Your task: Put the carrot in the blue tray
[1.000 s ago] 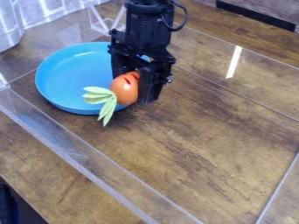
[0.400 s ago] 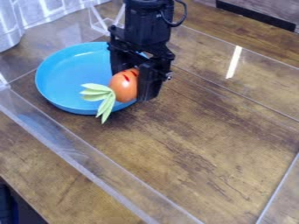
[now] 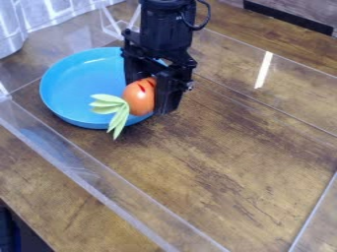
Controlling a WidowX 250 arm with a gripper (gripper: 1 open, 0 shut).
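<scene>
The black gripper (image 3: 149, 92) hangs from the top of the view, shut on the carrot (image 3: 138, 98). Its orange body shows between the fingers and its pale green leaves (image 3: 116, 112) droop down to the left. The carrot is held above the right rim of the blue tray (image 3: 82, 87), a round shallow dish lying on the wooden table at the left. The gripper's body hides the tray's far right edge.
A dark wooden tabletop (image 3: 224, 148) stretches to the right and front, with glare streaks (image 3: 263, 69) on it. A clear plastic sheet or edge (image 3: 79, 162) runs diagonally across the front left. A grey object (image 3: 11, 30) sits at the top left corner.
The gripper and carrot have shifted very slightly to the left toward the tray over the last second; since the last frame nothing visibly moves.
</scene>
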